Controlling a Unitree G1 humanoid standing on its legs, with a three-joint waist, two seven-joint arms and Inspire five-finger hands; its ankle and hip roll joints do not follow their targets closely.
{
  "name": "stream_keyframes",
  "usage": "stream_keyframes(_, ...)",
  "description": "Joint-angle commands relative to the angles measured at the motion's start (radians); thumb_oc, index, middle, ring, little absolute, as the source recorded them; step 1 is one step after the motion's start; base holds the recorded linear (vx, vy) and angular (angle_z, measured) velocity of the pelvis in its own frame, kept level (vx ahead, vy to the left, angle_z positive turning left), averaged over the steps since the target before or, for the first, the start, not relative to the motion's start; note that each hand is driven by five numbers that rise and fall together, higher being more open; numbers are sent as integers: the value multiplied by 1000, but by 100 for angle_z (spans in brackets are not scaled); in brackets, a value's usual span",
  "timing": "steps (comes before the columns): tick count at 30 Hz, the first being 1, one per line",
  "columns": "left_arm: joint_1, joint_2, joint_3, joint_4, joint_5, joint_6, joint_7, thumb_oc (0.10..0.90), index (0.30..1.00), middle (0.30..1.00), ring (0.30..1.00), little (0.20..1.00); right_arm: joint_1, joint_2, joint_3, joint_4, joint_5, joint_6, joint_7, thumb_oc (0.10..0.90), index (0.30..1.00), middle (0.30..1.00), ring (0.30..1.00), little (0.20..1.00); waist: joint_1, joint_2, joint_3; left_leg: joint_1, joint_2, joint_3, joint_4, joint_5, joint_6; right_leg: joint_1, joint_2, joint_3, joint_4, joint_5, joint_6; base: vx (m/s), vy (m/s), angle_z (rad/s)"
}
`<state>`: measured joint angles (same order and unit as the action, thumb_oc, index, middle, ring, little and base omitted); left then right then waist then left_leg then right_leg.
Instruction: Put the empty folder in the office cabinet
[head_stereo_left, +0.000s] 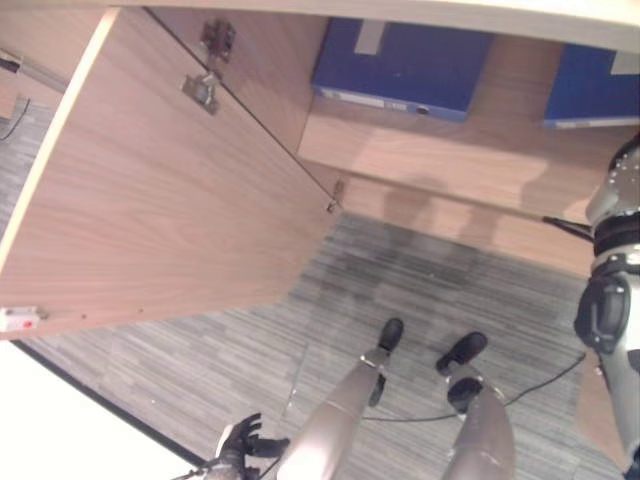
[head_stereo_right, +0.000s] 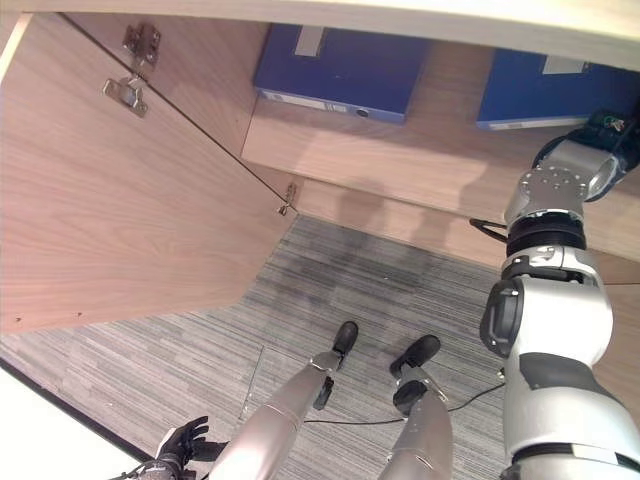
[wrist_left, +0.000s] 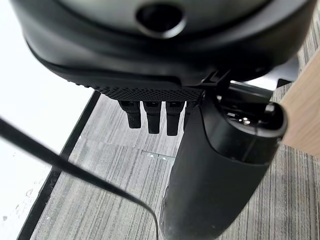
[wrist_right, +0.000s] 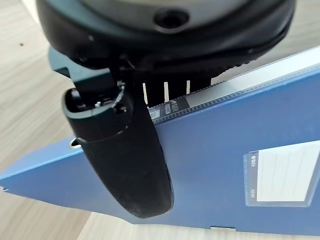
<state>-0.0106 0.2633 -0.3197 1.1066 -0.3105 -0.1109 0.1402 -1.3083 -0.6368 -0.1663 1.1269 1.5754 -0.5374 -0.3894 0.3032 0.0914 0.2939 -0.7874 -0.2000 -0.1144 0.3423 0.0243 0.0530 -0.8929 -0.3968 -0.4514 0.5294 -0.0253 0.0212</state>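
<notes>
From the head views, two blue folders lie on the cabinet shelf (head_stereo_left: 440, 150); the right arm reaches to the right folder (head_stereo_right: 545, 90). The left hand (head_stereo_left: 240, 445) hangs low, fingers relaxed. In the right wrist view, the right hand (wrist_right: 125, 150) pinches the folder's spine edge: probably stiff, light, smooth-skinned, so best held at that edge.

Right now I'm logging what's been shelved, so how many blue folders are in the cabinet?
2. One blue folder lies flat on the shelf near the open door; the other folder lies further right, by the right hand, thumb across it.
</notes>
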Motion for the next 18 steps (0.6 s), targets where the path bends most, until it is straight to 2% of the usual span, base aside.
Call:
stream_keyframes(1,124,144,-9,47,-27,15,8,800,900,900,900,900,-108,-94,114,-101,-46,-8,90,800,900,900,900,900,19,-9,-27,34,10,13,-13,-137,-12,59,-43,73,89,-55,148,0,0,0)
stream_keyframes(8,132,153,-19,20,-37,13,-2,800,900,900,900,900,-101,-70,131,-73,-32,33,126,800,900,900,900,900,34,13,-10,21,12,14,-12,-132,-12,48,-44,68,93,-60,147,0,0,0)
stream_keyframes(11,141,158,-15,10,-37,13,-5,800,900,900,900,900,-91,-60,131,-86,-20,31,149,800,900,900,900,900,36,23,-4,15,12,16,-14,-125,-15,44,-39,67,90,-59,148,0,0,0)
stream_keyframes(15,144,159,-16,10,-45,13,-7,800,900,900,900,900,-89,-60,137,-77,-27,40,148,800,900,900,900,900,35,24,1,13,17,16,-27,-117,-18,41,-32,63,81,-55,146,0,0,0)
stream_keyframes(18,145,164,-11,17,-58,11,-11,800,900,900,900,900,-93,-90,182,-13,-87,89,130,800,900,900,900,900,28,17,3,12,22,17,-34,-113,-20,39,-26,63,71,-49,144,0,0,0)
